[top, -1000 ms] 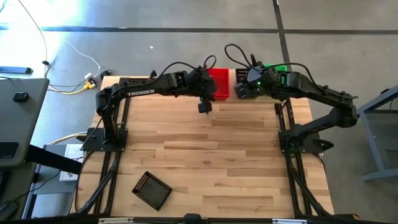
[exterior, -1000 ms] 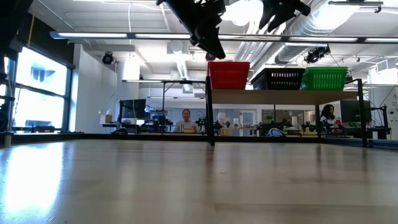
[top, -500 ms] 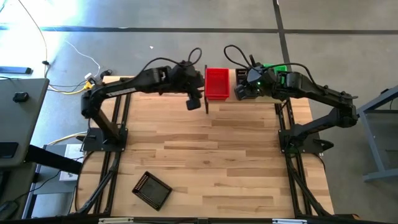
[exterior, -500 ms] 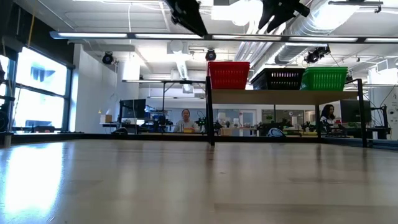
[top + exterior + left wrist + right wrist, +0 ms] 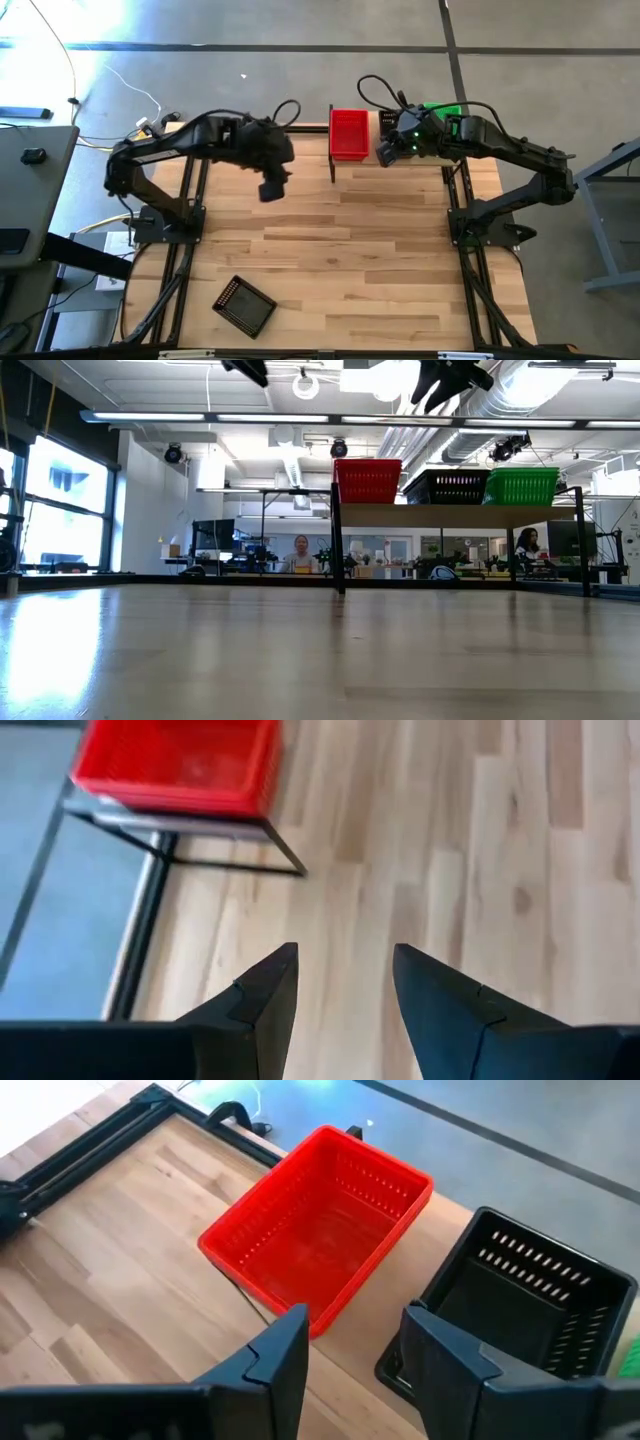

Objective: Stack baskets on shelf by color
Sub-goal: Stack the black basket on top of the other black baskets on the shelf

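On the shelf [image 5: 455, 515], red [image 5: 349, 133], black [image 5: 447, 486] and green [image 5: 520, 486] baskets are lined up, with the left gripper [image 5: 270, 189] spread empty beside it and the right gripper [image 5: 387, 152] parted, empty, above the black stack; another black basket [image 5: 246, 304] lies well apart from the shelf on the tabletop [image 5: 380, 260].

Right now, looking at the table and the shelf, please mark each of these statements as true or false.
1. The red basket stands on the shelf. True.
2. The left gripper holds a red basket. False: its jaws are open and empty, over the bare tabletop.
3. A black basket lies on the tabletop near the front edge. True.
4. On the shelf, the green basket stands between the red and the black one. False: the shelf's black basket is in the middle.
5. The right gripper is above the shelf, near the red and black baskets. True.
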